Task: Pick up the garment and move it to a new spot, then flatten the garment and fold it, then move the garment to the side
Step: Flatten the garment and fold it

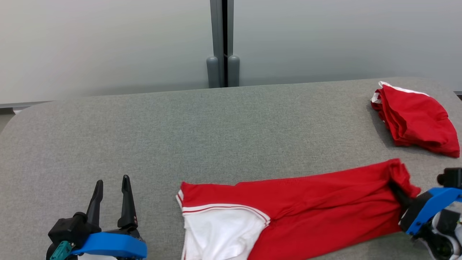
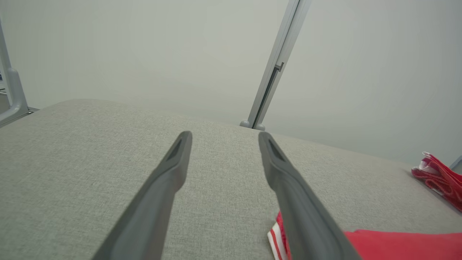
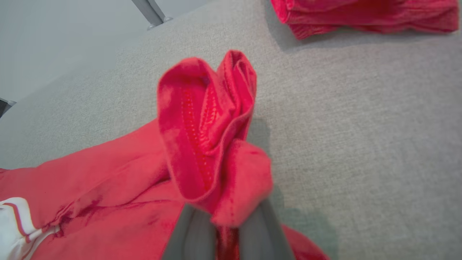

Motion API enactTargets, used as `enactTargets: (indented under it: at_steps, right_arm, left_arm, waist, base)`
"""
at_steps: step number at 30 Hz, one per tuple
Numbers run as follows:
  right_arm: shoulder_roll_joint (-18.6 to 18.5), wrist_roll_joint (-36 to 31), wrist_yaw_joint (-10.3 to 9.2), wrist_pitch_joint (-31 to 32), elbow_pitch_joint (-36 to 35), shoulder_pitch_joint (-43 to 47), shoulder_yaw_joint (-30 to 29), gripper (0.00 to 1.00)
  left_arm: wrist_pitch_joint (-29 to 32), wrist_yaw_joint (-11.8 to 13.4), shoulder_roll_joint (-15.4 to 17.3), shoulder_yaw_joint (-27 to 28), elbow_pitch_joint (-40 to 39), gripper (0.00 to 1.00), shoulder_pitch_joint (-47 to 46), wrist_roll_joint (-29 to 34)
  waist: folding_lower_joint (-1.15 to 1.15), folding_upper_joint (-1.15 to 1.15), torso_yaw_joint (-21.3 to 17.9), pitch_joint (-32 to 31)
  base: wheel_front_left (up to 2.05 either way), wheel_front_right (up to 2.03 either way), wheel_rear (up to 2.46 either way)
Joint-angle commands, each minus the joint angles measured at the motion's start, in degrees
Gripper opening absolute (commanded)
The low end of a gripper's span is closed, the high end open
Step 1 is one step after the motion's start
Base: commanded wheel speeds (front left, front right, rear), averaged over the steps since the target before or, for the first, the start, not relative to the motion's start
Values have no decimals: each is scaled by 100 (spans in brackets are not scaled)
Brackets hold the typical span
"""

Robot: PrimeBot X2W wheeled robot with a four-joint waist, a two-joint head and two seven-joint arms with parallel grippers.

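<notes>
Near the front edge of the grey table [image 1: 216,126], the left gripper [image 1: 112,180] hovers with fingers apart and empty, the right gripper [image 1: 396,190] is clamped on the bunched end of the red-and-white garment [image 1: 306,206], and a folded red cloth [image 1: 415,119] lies far right.

A grey fabric-covered table [image 1: 144,126] with rounded corners is stretching across the head view, and a folded red cloth pile [image 1: 415,119] with a white edge at its far end is lying near the table's far right corner, casting a shadow to its left. Behind the table, pale wall panels [image 1: 90,43] are standing upright, and a grey post [image 1: 222,43] with two rounded feet is running down between them to the table's back edge. In the left wrist view, another grey upright [image 2: 12,90] is curving down beside the table's left end.
</notes>
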Motion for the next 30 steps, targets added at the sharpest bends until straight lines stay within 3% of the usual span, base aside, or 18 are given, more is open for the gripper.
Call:
enactTargets:
  at_steps: [1,9,16,22,30]
  right_arm:
    - [-51,-32,1,53,-94,-67,-75,0]
    - [398,849,2,528,-1350,216,-228,0]
    - [1441,1989,2,1058,-2476,479,146,0]
    - [1978,2351,2,860,-1989,282,597,0]
    - [2014,3659,2,-68,-1057,-275,1934,0]
  left_arm:
    - [-25,-31,-6,30,21,100,23,51]
    - [-25,-73,-33,34,158,100,8,28]
    - [-25,-88,-42,49,277,100,-70,38]
    - [-25,-103,-47,-1,357,100,-185,58]
    - [-25,-124,-40,-85,472,100,-341,85]
  waist:
    - [0,-1,-14,-14]
    - [0,-1,-14,-67]
    - [0,-1,68,-109]
    - [0,-1,377,-50]
    - [0,-1,857,69]
  base:
    - [0,0,0]
    - [0,0,0]
    - [0,0,0]
    - [0,0,0]
    - [0,0,0]
